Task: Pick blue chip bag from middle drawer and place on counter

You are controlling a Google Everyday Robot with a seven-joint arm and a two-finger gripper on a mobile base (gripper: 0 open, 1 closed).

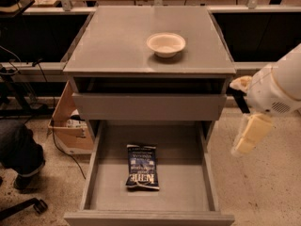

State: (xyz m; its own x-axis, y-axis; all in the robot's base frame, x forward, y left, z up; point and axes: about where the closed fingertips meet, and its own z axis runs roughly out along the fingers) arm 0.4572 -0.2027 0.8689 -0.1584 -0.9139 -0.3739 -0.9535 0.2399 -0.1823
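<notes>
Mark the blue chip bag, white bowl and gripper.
blue chip bag (142,167): camera view, centre of label.
white bowl (165,44): camera view, inside hollow.
gripper (244,142): camera view, its pale lower end, right of middle drawer (150,202).

gripper (248,136) right of middle drawer (183,185) | arm (282,86) cut off, right edge

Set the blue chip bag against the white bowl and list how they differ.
Colour: the blue chip bag is dark with white lettering; the white bowl is plain and pale. Shape: the bag lies flat, rectangular; the bowl is round, open side up. Place: the bag rests on the floor of the open middle drawer; the bowl sits on the counter above. Shared: the gripper, out to the right of both, touches neither.
</notes>
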